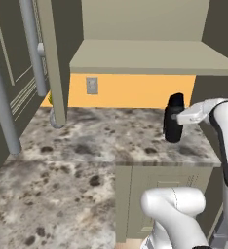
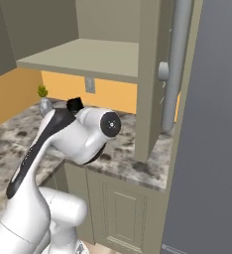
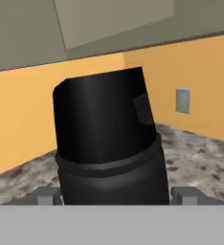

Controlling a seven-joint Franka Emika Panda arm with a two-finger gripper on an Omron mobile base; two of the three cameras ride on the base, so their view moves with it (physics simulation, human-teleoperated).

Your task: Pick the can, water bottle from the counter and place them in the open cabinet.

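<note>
- The water bottle [image 1: 173, 119] stands upright on the speckled surface [image 1: 101, 141], toward its right end, below the open cabinet [image 1: 150, 56] and in front of the orange wall [image 1: 135, 90].
- In the left base view the white hand covers part of the bottle's right side at mid-height; its base and cap stay visible.
- In the hand view the bottle [image 3: 106, 143] sits very close, tilted in the frame, its lower part cut off at the bottom.
- The fingers [image 3: 182, 194] show as small grey stubs on either side of the bottle, spread wide; whether they press against it or stand just off it cannot be told.
- In the right base view the arm hides nearly all of the bottle; a black corner [image 2: 74, 104] pokes out above it.
- A small grey vase with a green sprig [image 2: 43, 101] stands near the wall, partly hidden by the arm.
- A grey outlet plate [image 1: 91, 85] sits on the orange wall.
- The cabinet door's bar handle [image 1: 34, 46] is cut off at the top.
</note>
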